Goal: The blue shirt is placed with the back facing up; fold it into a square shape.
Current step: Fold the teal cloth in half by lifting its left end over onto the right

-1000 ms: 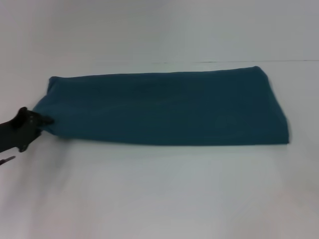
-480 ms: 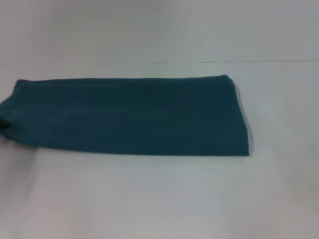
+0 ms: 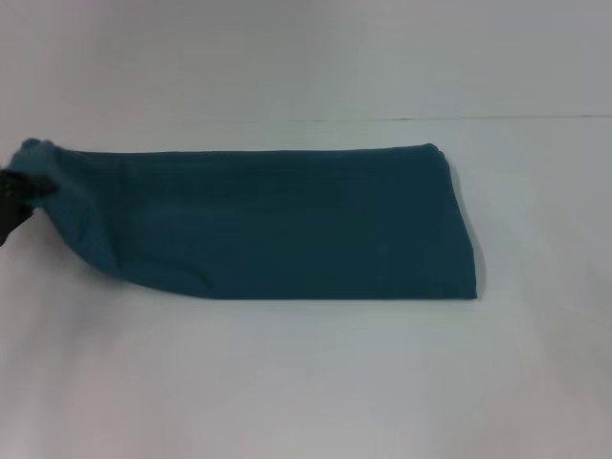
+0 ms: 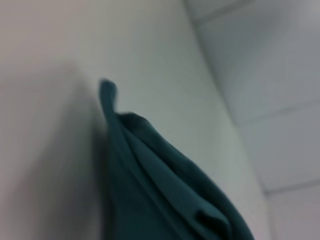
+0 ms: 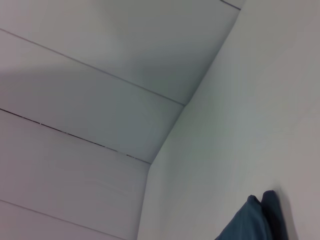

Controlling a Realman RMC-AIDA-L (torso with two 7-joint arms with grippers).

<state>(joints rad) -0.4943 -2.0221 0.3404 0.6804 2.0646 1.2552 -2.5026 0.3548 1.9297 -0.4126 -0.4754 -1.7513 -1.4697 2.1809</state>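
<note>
The blue shirt [image 3: 277, 222] is laid across the middle of the white table [image 3: 306, 382] as a long, narrow band, so the lengthwise folds are judged done. Its far-left corner is bunched and lifted where the left gripper [image 3: 11, 196] is seen at the left edge, apparently pinching the fabric. The crosswise fold into a square is left. The right gripper is not visible.

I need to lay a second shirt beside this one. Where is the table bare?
Bare table runs along the whole near edge of the blue shirt, and to the right beyond its squared end. A narrower strip lies behind it. The left end is crowded: the left pincer grips the shirt's bunched corner there.
</note>
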